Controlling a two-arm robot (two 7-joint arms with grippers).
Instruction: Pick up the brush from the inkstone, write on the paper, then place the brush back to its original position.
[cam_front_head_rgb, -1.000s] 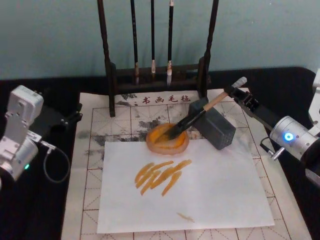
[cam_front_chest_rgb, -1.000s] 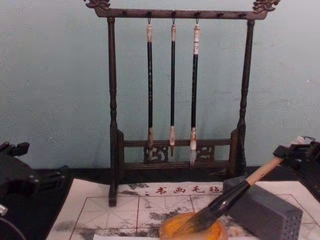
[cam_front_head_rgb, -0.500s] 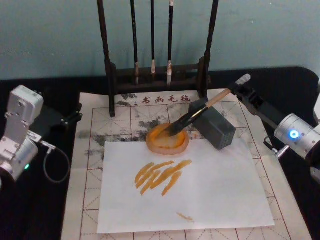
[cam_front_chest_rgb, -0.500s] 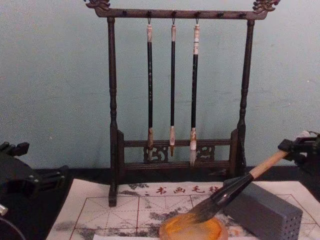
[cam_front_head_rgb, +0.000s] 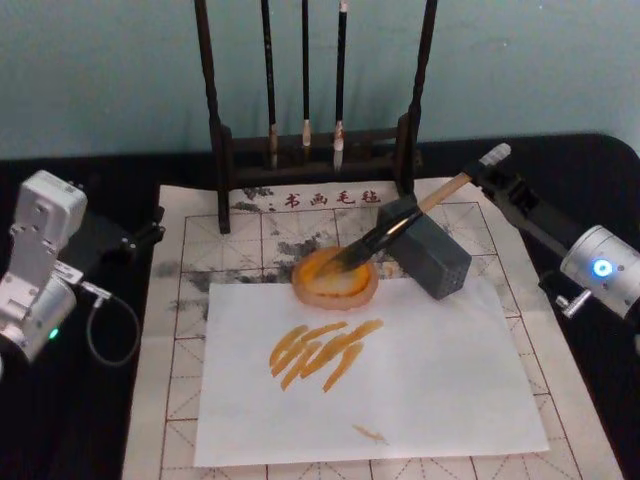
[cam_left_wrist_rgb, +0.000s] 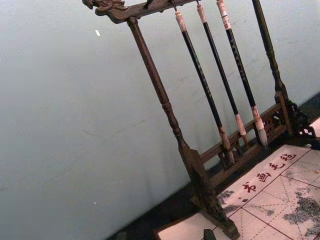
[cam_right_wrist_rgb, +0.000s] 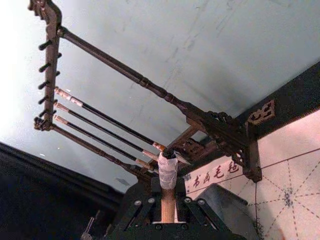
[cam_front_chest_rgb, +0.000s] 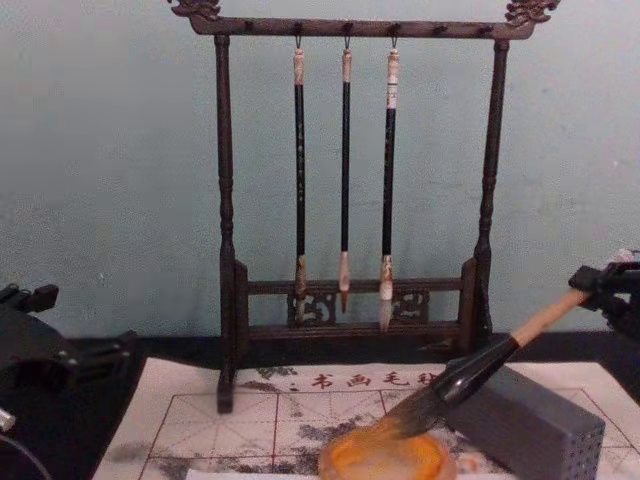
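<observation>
Fingers of your right gripper (cam_front_head_rgb: 484, 176) pinch the brush (cam_front_head_rgb: 400, 226) just below its white cap, keeping it slanted over the grey block (cam_front_head_rgb: 432, 258) with its dark, bushy bristles down in the orange dish (cam_front_head_rgb: 335, 284). Its handle is pale and its lower shaft black. Your left gripper (cam_front_head_rgb: 140, 236) sits parked at far left.

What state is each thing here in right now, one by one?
brush: tilted, bristles over the orange dish
right gripper: shut on the brush's end
left gripper: parked at the left
white sheet: flat, marked with orange strokes
paper: flat under the sheet
thin brushes: hanging from the rack
</observation>
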